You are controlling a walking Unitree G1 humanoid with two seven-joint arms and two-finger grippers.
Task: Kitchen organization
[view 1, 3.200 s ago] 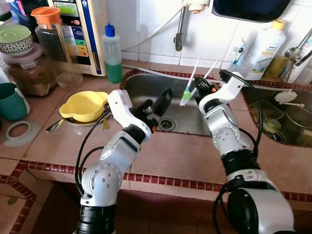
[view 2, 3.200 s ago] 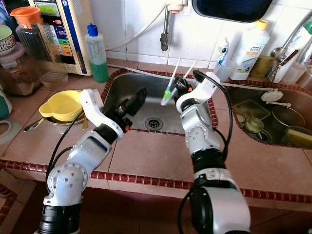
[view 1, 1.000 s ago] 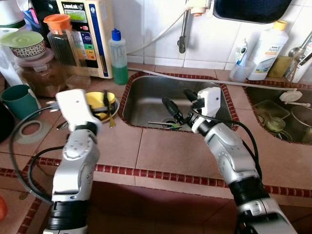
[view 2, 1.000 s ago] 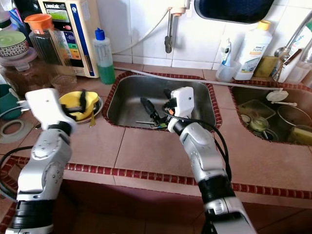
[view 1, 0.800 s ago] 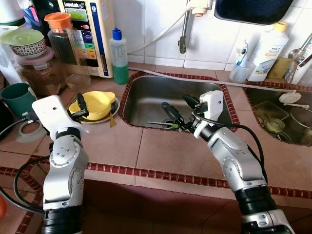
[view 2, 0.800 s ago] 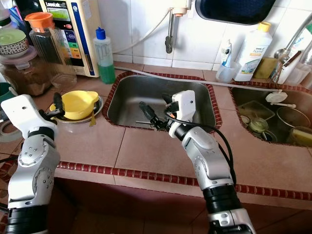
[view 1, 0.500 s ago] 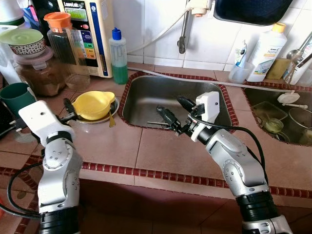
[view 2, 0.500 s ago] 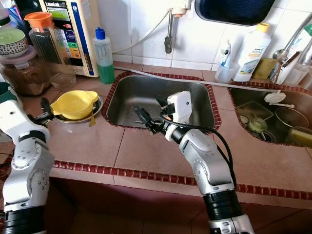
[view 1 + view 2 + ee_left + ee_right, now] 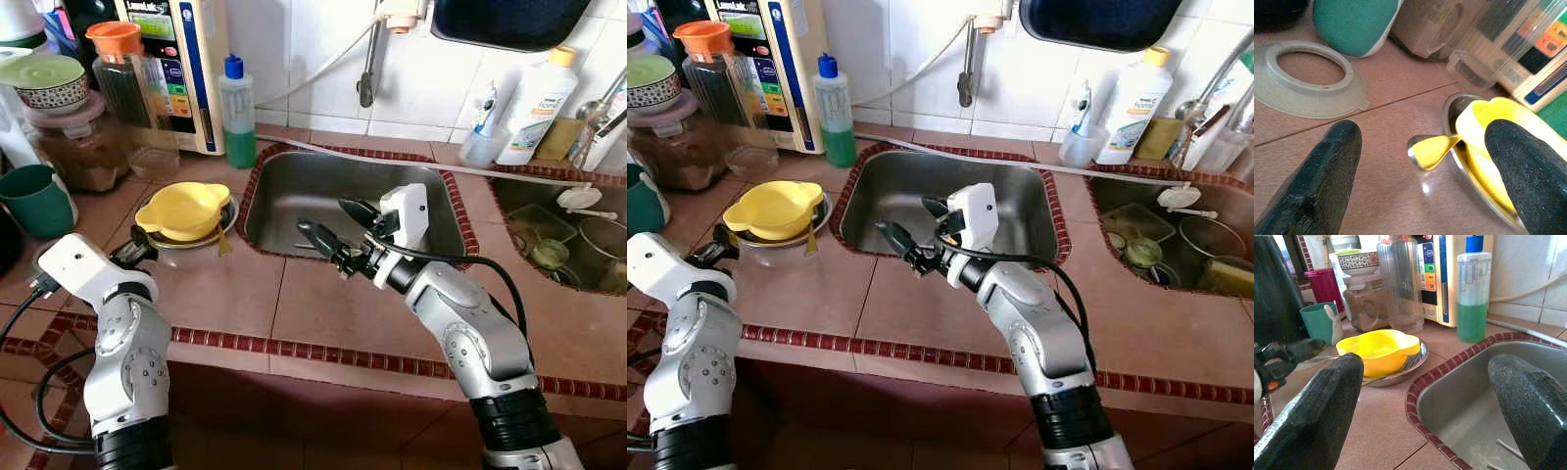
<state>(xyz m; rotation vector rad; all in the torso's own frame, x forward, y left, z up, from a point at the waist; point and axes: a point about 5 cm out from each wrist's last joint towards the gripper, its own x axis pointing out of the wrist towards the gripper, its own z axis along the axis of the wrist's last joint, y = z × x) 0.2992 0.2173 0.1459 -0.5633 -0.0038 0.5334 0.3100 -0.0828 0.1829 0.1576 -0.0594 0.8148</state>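
My right gripper (image 9: 339, 226) hangs open and empty over the front left corner of the steel sink (image 9: 294, 186). A thin white stick (image 9: 1508, 449) lies on the sink floor below it. My left gripper (image 9: 137, 251) is low over the counter, open and empty, pointing at a yellow bowl (image 9: 186, 210) that sits on a steel plate (image 9: 221, 226). A spoon (image 9: 1432, 149) pokes out from under the bowl, between my left fingers in the left wrist view.
A teal cup (image 9: 39, 201), a white ring lid (image 9: 1308, 78), jars and an orange-lidded pitcher (image 9: 122, 73) crowd the left counter. A green soap bottle (image 9: 233, 113) stands behind the sink. A second basin (image 9: 568, 245) with dishes is at right.
My right gripper has let go of the toothbrushes and drawn back to the sink's front left. My left arm has pulled back from the sink to the counter by the plate.
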